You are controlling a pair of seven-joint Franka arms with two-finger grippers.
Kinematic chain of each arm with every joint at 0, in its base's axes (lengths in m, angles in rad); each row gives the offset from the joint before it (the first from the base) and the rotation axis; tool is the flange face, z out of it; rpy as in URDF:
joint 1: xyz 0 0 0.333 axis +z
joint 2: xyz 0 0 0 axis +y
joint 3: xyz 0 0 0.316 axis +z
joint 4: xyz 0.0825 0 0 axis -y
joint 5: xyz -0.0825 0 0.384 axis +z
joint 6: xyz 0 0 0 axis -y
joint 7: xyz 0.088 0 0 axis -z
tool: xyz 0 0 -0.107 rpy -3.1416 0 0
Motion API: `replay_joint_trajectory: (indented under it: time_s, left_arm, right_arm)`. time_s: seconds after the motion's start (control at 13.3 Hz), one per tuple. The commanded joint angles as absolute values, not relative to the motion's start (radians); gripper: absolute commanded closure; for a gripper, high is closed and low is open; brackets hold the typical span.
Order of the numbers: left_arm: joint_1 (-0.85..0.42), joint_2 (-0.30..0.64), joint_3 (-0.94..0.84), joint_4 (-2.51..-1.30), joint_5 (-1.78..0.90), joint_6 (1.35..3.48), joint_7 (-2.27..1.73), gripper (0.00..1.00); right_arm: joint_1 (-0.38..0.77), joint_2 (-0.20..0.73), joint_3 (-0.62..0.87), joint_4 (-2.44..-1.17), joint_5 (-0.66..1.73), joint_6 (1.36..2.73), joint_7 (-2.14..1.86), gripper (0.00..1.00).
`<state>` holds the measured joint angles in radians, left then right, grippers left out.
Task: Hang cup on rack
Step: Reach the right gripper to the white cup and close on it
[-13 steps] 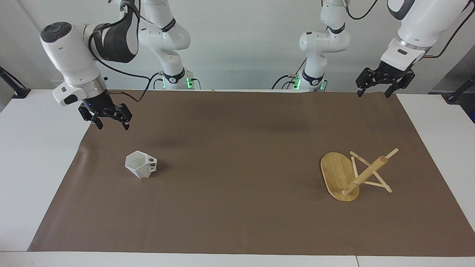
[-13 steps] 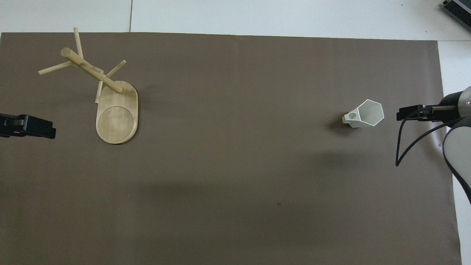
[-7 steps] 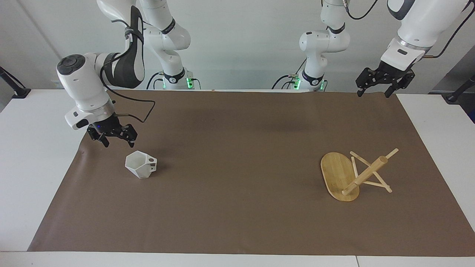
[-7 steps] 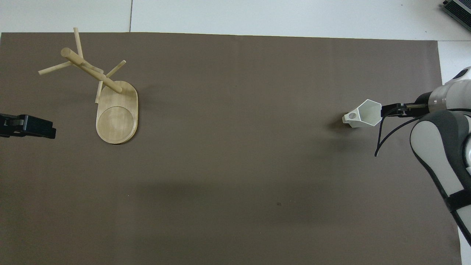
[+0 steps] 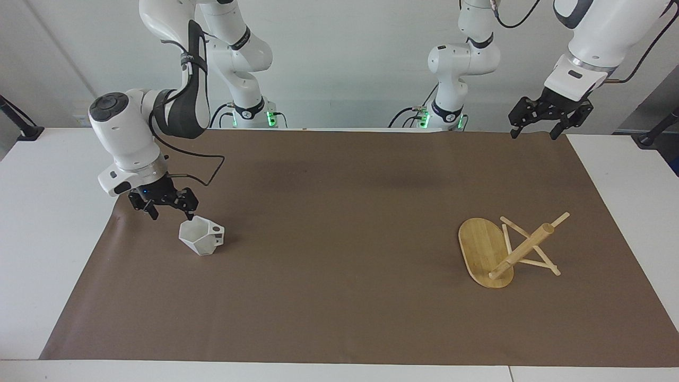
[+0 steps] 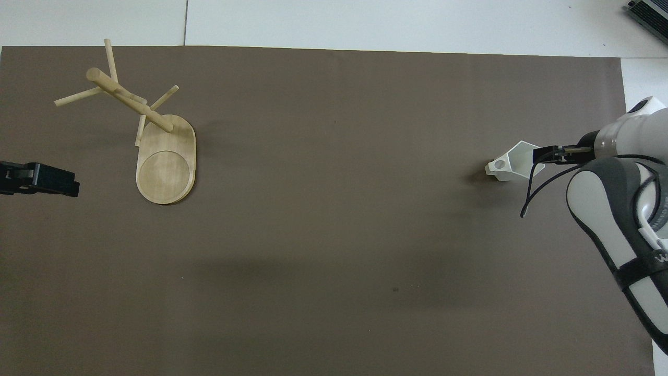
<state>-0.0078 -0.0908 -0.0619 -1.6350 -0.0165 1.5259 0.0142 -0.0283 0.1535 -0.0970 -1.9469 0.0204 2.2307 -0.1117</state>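
The cup (image 5: 201,236) stands upright on the brown mat (image 5: 339,265) toward the right arm's end of the desk (image 5: 48,239), its handle pointing toward the middle of the mat. The right end effector (image 5: 170,210) hangs low just over the cup's rim on the side away from the handle, fingers spread apart and holding nothing; one fingertip sits right at the rim, though whether it touches cannot be told. The rack (image 5: 509,249) stands on its oval base toward the left arm's end, well apart from the cup, with its post and pegs rising from it. The left end effector (image 5: 534,131) waits raised over the mat's side edge at its own end, fingers apart and empty.
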Motion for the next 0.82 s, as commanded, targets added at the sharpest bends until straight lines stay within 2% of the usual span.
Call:
replay_joint_trajectory:
  time_s: [0.0,0.75]
  left_arm:
    - [-0.006,-0.107,-0.061,-1.654,-0.005,1.522,0.017,0.00]
    - [-0.006,-0.107,-0.061,-1.654,-0.005,1.522,0.017,0.00]
  right_arm:
    - [-0.032,0.153,-0.095,-1.982,0.020,2.286,-0.130,0.00]
    - [-0.032,0.192,-0.097,-2.025,0.020,2.368,-0.133,0.00]
